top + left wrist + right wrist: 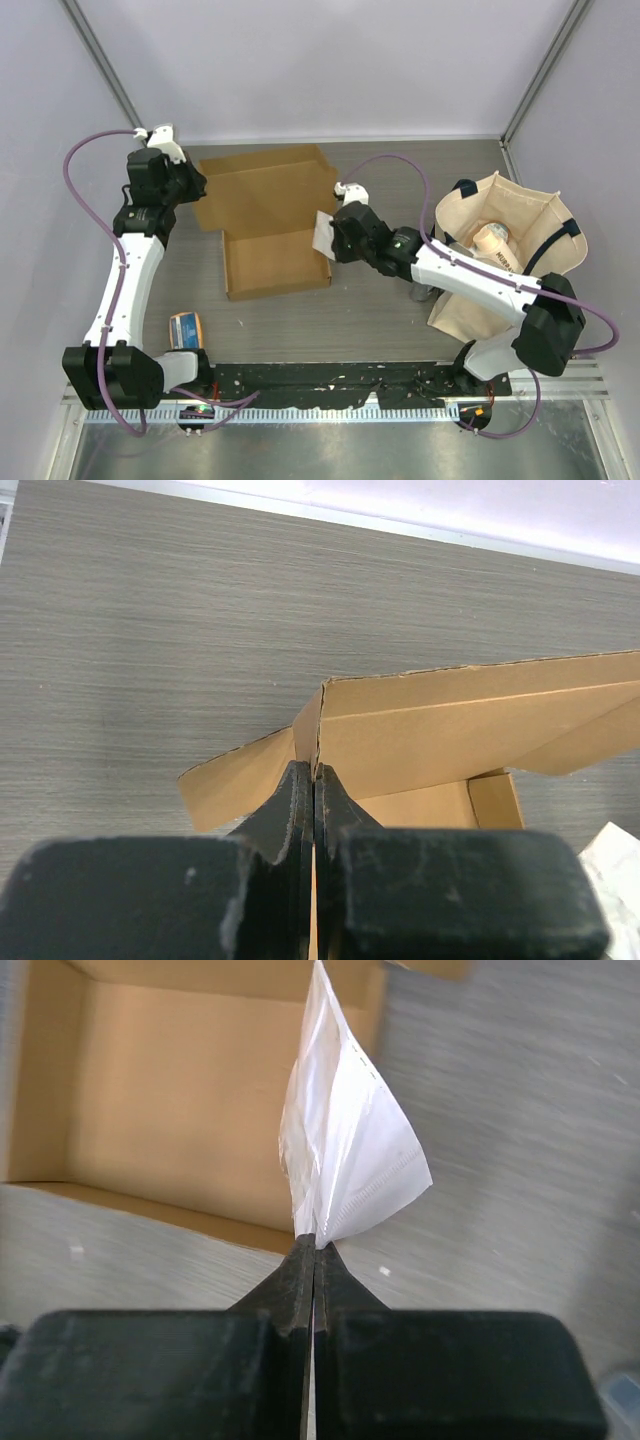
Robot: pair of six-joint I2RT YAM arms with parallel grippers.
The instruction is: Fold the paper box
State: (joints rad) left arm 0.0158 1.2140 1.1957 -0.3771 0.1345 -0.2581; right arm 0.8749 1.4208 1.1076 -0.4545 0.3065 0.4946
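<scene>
Left fingers [290, 815] pinching paper box [450, 735] edge, right fingers [290, 1285] clamped on white packet [345, 1155]

Left wrist view: beyond our left gripper [314, 778], the paper box [470, 730] runs off the right edge, and the black fingers [285, 810] hide its nearest wall.

Right wrist view: the white pouch [345, 1160] above the right gripper [314, 1248] is cropped at the top, and the box behind it is blurred.

Top view: we cannot identify what lies inside the tote bag [460, 215].

The paper box [270, 215] is plain brown, the sachet [345, 1160] white, the tote bag [530, 215] beige, and the table [380, 310] streaked grey.
</scene>
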